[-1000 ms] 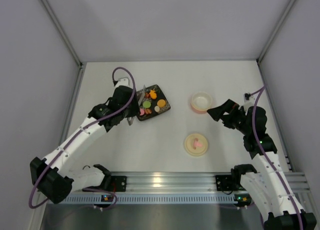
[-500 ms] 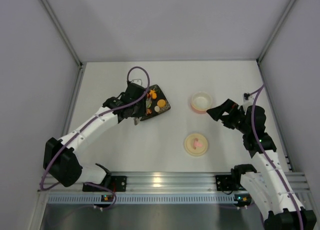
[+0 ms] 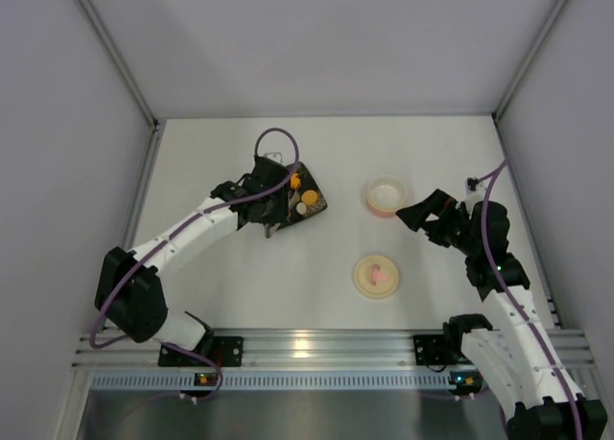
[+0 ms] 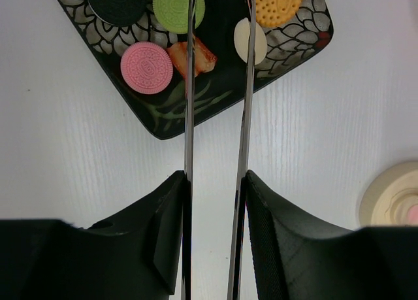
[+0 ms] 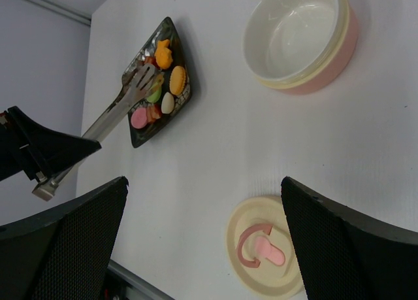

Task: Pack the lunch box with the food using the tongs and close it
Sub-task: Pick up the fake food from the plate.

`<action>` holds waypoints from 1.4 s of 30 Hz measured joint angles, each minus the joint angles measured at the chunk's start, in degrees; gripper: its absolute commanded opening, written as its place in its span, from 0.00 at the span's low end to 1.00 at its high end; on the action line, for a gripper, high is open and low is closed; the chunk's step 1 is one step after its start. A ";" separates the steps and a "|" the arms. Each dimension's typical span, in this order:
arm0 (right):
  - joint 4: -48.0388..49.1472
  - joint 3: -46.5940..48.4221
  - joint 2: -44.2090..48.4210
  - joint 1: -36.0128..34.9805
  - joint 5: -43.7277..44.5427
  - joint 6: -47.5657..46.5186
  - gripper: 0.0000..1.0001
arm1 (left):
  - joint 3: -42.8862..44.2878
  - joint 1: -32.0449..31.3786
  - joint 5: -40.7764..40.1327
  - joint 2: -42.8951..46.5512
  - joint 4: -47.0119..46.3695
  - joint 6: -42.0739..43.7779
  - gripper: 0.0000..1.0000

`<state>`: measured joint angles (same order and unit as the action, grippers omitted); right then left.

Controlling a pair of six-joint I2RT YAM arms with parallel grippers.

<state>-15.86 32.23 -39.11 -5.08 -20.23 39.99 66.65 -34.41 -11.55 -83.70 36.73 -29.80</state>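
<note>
Silvery steel runs forward out of my left gripper [image 4: 215, 182]: the tongs [image 4: 189, 117]. That hand is narrowed onto their two blades near the hinge end, so I judge a further squeeze would bring the tips together. The blades stand apart and cross the nearest corner of the dark floral plate [image 4: 171, 114], held low over the food [image 4: 147, 67]. A pink biscuit lies just left of them, a red-orange piece and a cream oval lie under them, and green, black and orange pieces lie farther in. The tips run out of my wrist view, so I cannot tell whether they touch a piece. No piece is packed yet.

Right of the plate and nearer my bases, the lid [image 3: 376, 275] lies knob up, set aside to leave the box open. Farther back, well apart to the plate's right, the lunch box [image 5: 346, 42] stands upright and empty. My right gripper [image 5: 204, 182] hovers just to the right of it, spread wide and holding nothing, probably waiting for the lid.
</note>
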 measured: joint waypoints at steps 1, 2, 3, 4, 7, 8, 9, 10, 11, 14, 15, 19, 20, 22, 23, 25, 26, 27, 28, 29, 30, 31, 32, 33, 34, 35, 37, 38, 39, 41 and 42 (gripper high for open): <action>0.00 0.00 0.00 0.00 0.00 -0.09 0.99 | 0.02 -0.24 0.17 -0.11 -0.13 0.02 0.46; 0.00 0.00 0.00 0.00 0.00 -0.15 0.99 | 0.02 -0.52 0.28 -0.17 -0.28 0.02 0.46; 0.00 0.00 0.00 0.00 0.00 -0.26 0.99 | 0.02 -0.79 0.39 -0.17 -0.37 0.02 0.46; 0.00 0.00 0.00 0.00 0.00 -0.33 1.00 | 0.02 -1.01 0.55 -0.17 -0.44 0.02 0.46; 0.00 0.00 0.00 0.00 0.00 -0.35 0.99 | 0.11 -1.51 0.94 -0.17 -0.50 0.02 0.47; 0.00 0.00 0.00 0.00 0.00 -0.37 0.99 | 0.13 -1.68 1.09 -0.17 -0.50 0.02 0.47; 0.00 0.00 0.00 0.00 0.00 -0.35 1.00 | 0.15 -1.79 1.25 -0.17 -0.50 0.02 0.47; 0.00 0.00 0.00 0.00 0.00 -0.35 0.99 | 0.15 -1.88 1.31 -0.17 -0.48 0.00 0.47; 0.00 0.00 0.00 0.00 0.00 -0.35 0.99 | 0.15 -1.99 1.33 -0.17 -0.42 0.00 0.47; 0.00 0.00 0.00 0.00 0.00 -0.35 0.99 | 0.15 -2.32 1.25 -0.07 -0.02 -0.04 0.47; 0.00 0.00 0.00 0.00 0.00 -0.35 0.99 | 0.15 -2.45 1.22 0.07 0.20 -0.04 0.47; 0.00 0.00 0.07 0.00 0.02 -0.33 1.00 | -0.42 -2.91 1.40 2.36 0.70 -0.07 0.47; 0.00 0.00 0.11 0.00 0.00 -0.33 0.99 | -0.68 -2.95 1.66 3.15 0.83 -0.09 0.47; 0.00 0.00 0.11 0.00 0.00 -0.31 0.99 | -1.01 -3.06 2.01 4.44 1.09 -0.09 0.47; 0.00 0.00 0.11 0.00 0.00 -0.31 1.00 | -1.20 -3.10 2.19 4.87 1.11 -0.09 0.47; 0.00 0.00 0.11 0.00 0.00 -0.31 1.00 | -1.68 -3.10 2.29 5.49 1.11 -0.09 0.48; 0.00 0.00 0.11 0.00 0.02 -0.31 0.99 | -2.01 -3.10 2.36 5.64 1.14 -0.07 0.48; 0.00 0.00 0.11 0.00 0.02 -0.31 1.00 | -2.43 -3.10 2.47 5.73 1.09 -0.04 0.48; 0.00 0.00 0.11 0.00 0.02 -0.31 0.99 | -2.84 -3.10 2.64 5.73 1.16 -0.07 0.48; 0.00 0.00 0.11 0.00 0.00 -0.28 0.99 | -3.28 -3.10 2.86 5.70 1.11 -0.04 0.48; 0.00 0.00 0.11 0.00 0.00 -0.28 0.99 | -3.63 -3.10 3.10 5.70 1.20 -0.04 0.48; 0.02 0.00 0.11 0.00 0.00 -0.28 0.99 | -3.87 -3.10 3.30 5.66 1.27 -0.04 0.48; 0.02 0.00 0.11 0.00 0.00 -0.28 0.99 | -3.96 -3.13 3.50 5.55 1.27 -0.02 0.48; 0.00 0.00 0.11 0.00 0.00 -0.28 0.99 | -3.96 -3.13 3.67 5.44 1.20 -0.02 0.48; 0.02 0.00 0.11 0.00 0.00 -0.28 0.99 | -3.96 -3.15 3.78 5.42 1.05 -0.02 0.49; 0.02 0.00 0.11 0.00 0.00 -0.28 1.00 | -3.96 -3.15 3.93 5.38 0.96 0.00 0.50; 0.00 0.00 0.11 0.00 0.00 -0.28 0.99 | -3.96 -3.17 4.15 5.31 0.81 0.00 0.52; 0.02 0.00 0.11 0.00 0.00 -0.28 1.00 | -3.96 -3.17 4.26 5.22 0.74 0.00 0.52; 0.00 0.00 0.11 0.00 0.00 -0.28 1.00 | -3.93 -3.17 4.26 5.05 0.61 0.00 0.52; 0.02 0.00 0.11 0.00 0.00 -0.28 0.99 | -3.87 -3.17 4.26 4.50 0.48 0.00 0.52; 0.00 0.00 0.11 0.00 0.00 -0.28 0.99 | -3.85 -3.17 4.24 4.09 0.44 0.00 0.52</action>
<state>-15.86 32.23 -39.00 -5.08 -20.23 39.70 62.81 -37.58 -7.31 -79.61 37.17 -29.80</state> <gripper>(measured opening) 0.993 0.524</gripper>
